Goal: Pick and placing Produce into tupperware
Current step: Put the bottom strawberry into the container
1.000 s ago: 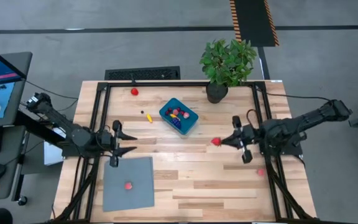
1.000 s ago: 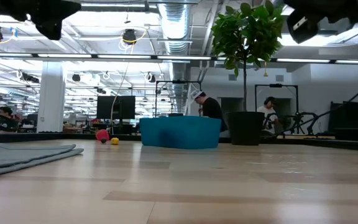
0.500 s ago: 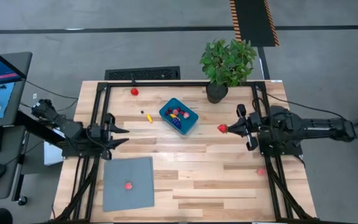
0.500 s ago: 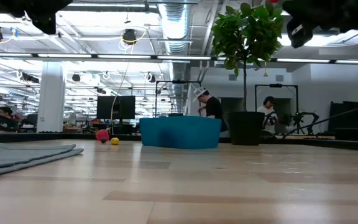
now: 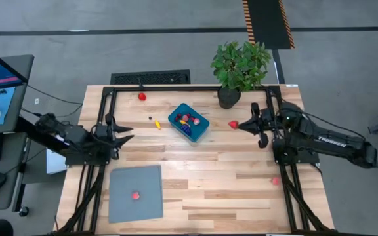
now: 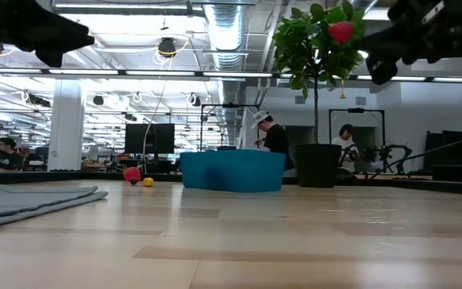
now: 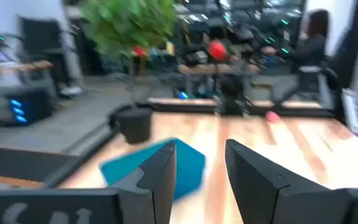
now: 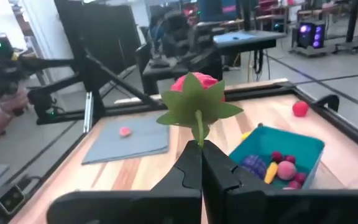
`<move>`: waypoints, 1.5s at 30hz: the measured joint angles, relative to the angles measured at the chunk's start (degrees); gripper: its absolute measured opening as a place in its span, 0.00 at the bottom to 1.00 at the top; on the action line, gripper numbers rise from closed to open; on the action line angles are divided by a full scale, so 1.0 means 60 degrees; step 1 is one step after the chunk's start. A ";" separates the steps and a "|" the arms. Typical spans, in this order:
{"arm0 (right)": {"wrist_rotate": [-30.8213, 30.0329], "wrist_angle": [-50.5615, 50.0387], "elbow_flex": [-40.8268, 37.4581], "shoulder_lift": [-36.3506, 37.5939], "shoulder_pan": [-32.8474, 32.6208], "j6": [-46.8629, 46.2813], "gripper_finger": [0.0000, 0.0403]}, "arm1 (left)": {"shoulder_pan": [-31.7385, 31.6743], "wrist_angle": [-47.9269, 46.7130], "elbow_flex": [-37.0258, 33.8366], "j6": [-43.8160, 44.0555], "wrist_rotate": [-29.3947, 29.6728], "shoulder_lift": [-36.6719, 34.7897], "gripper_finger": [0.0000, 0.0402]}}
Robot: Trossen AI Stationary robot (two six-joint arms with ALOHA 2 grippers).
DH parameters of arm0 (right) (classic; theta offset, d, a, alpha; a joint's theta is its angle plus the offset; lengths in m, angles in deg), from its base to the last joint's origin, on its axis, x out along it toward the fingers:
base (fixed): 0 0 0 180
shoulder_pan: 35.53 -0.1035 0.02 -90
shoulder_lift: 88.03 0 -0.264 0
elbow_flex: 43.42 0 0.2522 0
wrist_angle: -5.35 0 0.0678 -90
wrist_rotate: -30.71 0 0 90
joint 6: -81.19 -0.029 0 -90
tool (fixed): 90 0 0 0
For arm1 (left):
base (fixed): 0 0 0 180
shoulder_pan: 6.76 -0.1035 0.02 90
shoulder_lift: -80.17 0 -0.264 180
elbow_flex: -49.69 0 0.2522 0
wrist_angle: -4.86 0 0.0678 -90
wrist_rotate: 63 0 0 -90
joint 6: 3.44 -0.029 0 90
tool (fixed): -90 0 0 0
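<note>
**Strawberry pinched above the table, beside the tub**

While the wooden table (image 5: 195, 183) carries a grey sheet (image 5: 135, 193) with one red piece on it, the teal tupperware (image 5: 189, 122) sits near the potted plant (image 5: 240, 65). Inside it lie a purple piece (image 8: 254, 165), a pink one (image 8: 285, 169), a yellow one and small dark red ones. To its right, the right gripper (image 5: 241, 124) pinches a red strawberry (image 8: 194, 83) by its green stem, raised off the wood. At the table's left edge, the left gripper (image 5: 126, 133) hangs with fingers (image 7: 160, 177) spread, holding nothing.
</note>
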 joint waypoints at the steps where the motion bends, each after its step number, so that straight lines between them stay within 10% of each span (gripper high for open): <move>1: 0.0060 0.0079 -0.0062 -0.0082 0.0073 0.0001 0.03 | -0.0074 0.0212 0.0002 -0.0197 0.0222 0.0036 0.32; 13: 0.0614 0.2457 -0.0869 -0.1448 0.0730 0.0079 0.03 | -0.2060 0.4133 -0.2022 -0.2089 -0.1828 0.0055 0.32; 25: -0.0033 0.2794 -0.0876 -0.2983 0.0168 0.2574 0.03 | -0.4256 0.2416 -0.2025 -0.1447 -0.4327 0.0318 0.32; 34: -0.3528 0.2425 -0.0876 -0.4011 -0.1326 0.6006 0.04 | -0.4539 0.2471 -0.2025 -0.1663 -0.3298 0.0899 0.32; 45: -1.1525 0.3267 -0.0826 -0.4942 -0.4111 0.8355 0.04 | -0.4532 0.2471 -0.2025 -0.1437 -0.3498 0.0899 0.32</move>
